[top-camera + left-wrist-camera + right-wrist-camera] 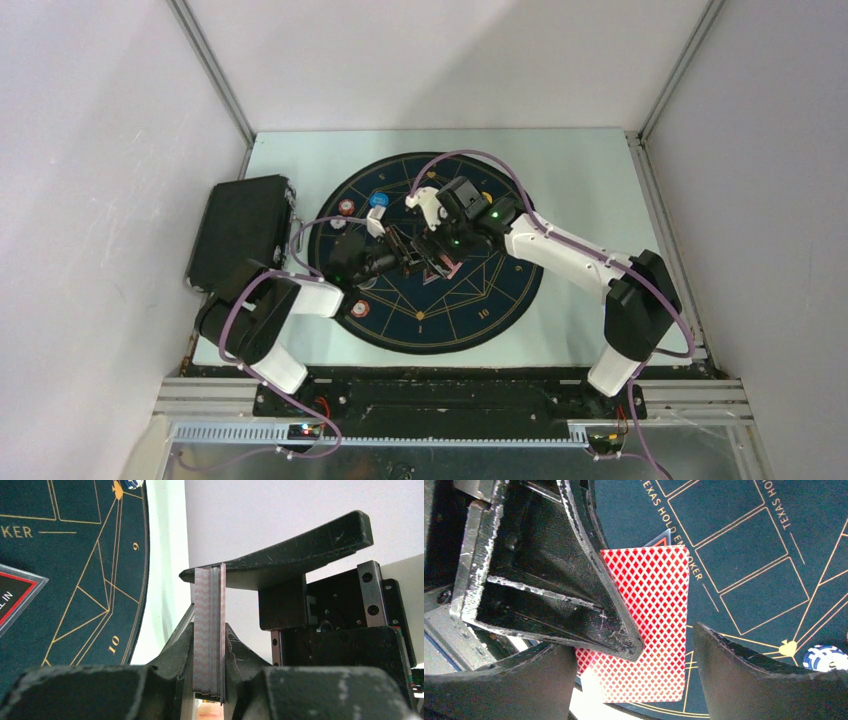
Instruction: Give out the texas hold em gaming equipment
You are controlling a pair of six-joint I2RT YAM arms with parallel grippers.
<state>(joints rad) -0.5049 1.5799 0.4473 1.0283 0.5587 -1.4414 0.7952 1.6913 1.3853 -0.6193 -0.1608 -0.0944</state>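
Note:
My left gripper (209, 630) is shut on a deck of playing cards (209, 640), held edge-on between its fingers over the dark round mat (480, 300). In the right wrist view the top card (651, 630) shows its red diamond back. My right gripper (634, 640) is open, one finger on each side of that card, with a gap to the right finger (769, 680). From above, the two grippers (403, 252) (440, 262) meet at the mat's centre. A red triangular token (15, 592) lies on the mat. A red-white chip (346, 207), a blue chip (379, 199) and a second red-white chip (360, 308) lie on it too.
A black rectangular case (240, 228) lies to the left of the mat, at the table's left edge. Another blue-white chip (824, 657) lies on the mat near my right finger. White walls enclose the table on three sides.

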